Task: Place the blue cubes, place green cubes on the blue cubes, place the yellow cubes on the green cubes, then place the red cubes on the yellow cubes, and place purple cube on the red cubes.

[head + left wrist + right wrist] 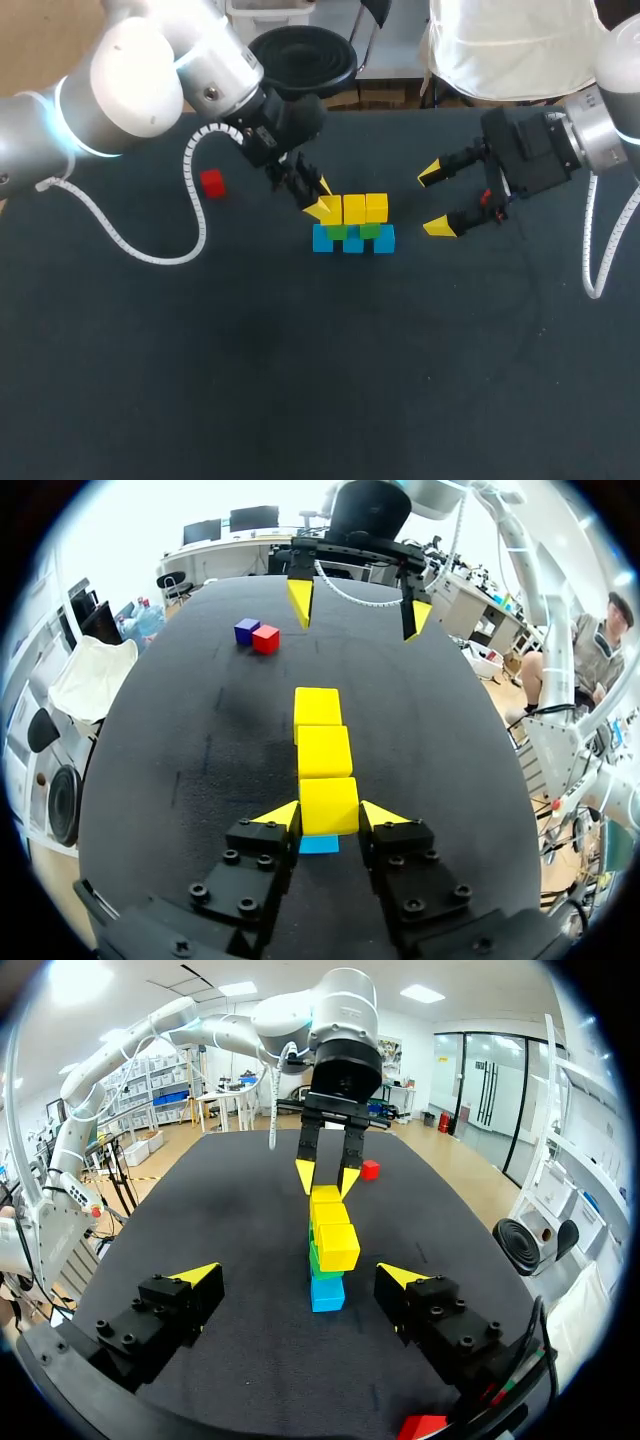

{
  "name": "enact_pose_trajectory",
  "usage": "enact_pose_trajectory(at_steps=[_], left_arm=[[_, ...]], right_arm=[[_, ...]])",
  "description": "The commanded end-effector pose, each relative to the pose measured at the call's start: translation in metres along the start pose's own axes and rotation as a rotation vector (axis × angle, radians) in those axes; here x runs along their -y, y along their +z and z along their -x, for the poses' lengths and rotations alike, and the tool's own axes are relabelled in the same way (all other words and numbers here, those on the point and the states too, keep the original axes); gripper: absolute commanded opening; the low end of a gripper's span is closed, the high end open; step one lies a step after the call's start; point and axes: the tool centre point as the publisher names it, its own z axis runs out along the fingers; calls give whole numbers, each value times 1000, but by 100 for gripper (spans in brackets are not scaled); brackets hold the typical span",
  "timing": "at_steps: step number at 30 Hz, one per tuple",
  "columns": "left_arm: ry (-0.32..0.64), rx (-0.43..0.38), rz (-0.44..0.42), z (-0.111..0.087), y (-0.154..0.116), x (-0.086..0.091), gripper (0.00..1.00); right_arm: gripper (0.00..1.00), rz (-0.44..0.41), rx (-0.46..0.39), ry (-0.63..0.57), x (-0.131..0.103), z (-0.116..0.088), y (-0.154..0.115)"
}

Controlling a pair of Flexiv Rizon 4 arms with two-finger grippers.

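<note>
A row of three blue cubes [353, 242] lies mid-table, with green cubes [340, 232] on them and yellow cubes [365, 208] on top. My left gripper [322, 200] is shut on the yellow cube [328, 805] at the stack's left end; a blue cube [319, 844] shows just beneath it. To the right of the stack my right gripper [435, 200] stands wide open and empty, facing the row end-on [300, 1274]. One red cube [211, 182] lies alone at the left. A purple cube [246, 631] and another red cube [266, 639] sit together by the right gripper.
The dark table [300, 380] stretches bare in front of the stack. A white coiled cable [190, 200] hangs from my left arm over the table to the left of the lone red cube.
</note>
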Motion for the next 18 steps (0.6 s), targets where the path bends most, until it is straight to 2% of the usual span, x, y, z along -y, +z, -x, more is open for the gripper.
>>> enact_pose_trajectory(at_steps=[1,2,5,8,16,18], left_arm=[[-5,-1,-2,1,0,-2,64],[-6,0,-2,1,1,-2,75],[-11,1,-1,1,1,-2,90],[-16,2,1,1,1,-3,100],[-48,-14,27,-3,-5,-2,100],[-71,4,40,-5,-8,-2,100]], right_arm=[[100,0,2,-1,0,0,0],[100,0,2,-1,0,0,0],[100,0,2,-1,0,0,0],[100,0,2,-1,0,0,0],[100,0,2,-1,0,0,0],[100,0,2,-1,0,0,0]])
